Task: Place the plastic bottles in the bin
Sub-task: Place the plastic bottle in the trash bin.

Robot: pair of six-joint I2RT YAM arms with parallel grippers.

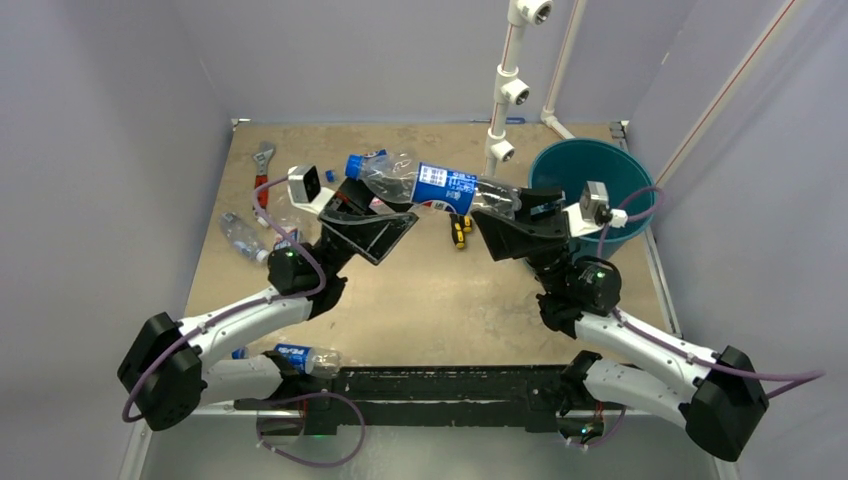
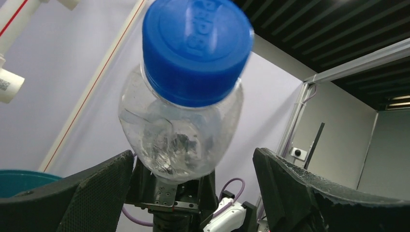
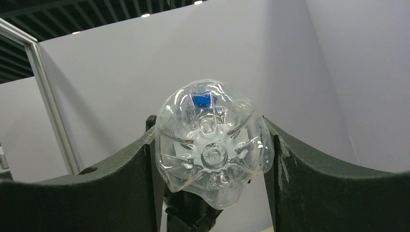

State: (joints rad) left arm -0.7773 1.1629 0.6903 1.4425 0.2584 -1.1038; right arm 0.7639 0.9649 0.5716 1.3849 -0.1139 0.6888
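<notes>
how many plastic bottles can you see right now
3. A blue-capped bottle is in the air between the arms; a clear bottle lies left; a blue-labelled bottle by the left arm's base. The bin may hide more.

Tan table [image 1: 440, 300] is sitting between grey walls. A wrench [image 1: 263, 172] with a red handle is lying at the table's far left, head pointing far. Yellow-and-black screwdrivers [image 1: 460, 231] are lying near the middle, partly hidden; their number is not showing. A white pipe frame [image 1: 508, 88] is standing at the far edge, right of centre, with a thin red line running along its pipes.
</notes>
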